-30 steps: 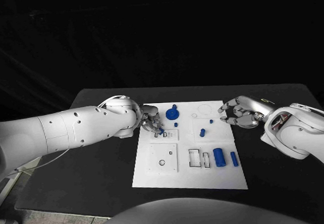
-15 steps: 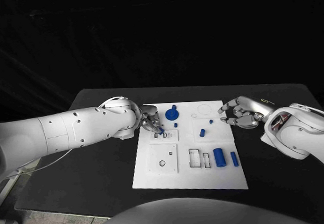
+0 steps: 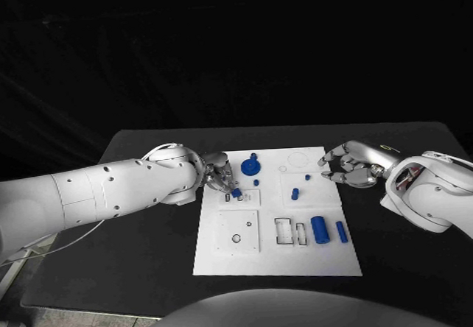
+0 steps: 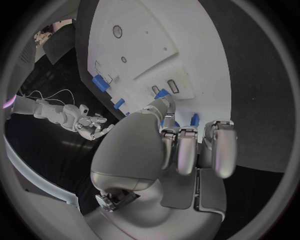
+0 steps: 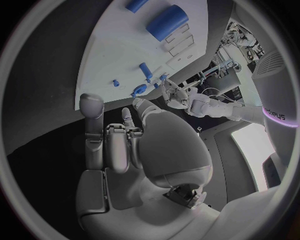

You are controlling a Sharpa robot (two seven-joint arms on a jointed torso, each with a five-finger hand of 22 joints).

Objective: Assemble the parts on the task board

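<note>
At the left edge of the white task board [image 3: 225,247], the left hand [image 3: 218,175] pinches a small blue part [image 3: 236,191] in its fingertips, just above a pair of small slots [image 3: 236,197] in the board's upper left block. The coming move turns on this relation — the part hangs from the fingertips directly over those slots, so it would have to go down rather than sideways. Whether it already touches a slot I cannot tell.

Other blue parts lie farther off: a round knobbed piece [image 3: 251,163] near the board's far edge, two small pegs and a short block around the middle, and a thick cylinder [image 3: 320,229] with a slimmer bar [image 3: 343,232] beside it at the right. These last two lie lengthwise, pointing away from the robot.

The right hand [image 3: 349,167] hovers at the board's right edge, fingers curled in and holding nothing. It is nearer the cylinder and bar; the left hand is nearer the slots.

The left wrist view shows the blue part [image 4: 164,93] at a fingertip beside the two slot openings — a closeness the head view blurs. The right wrist view shows the curled right hand [image 5: 125,145] with nothing in it, and the cylinder [image 5: 166,21] beyond.
</note>
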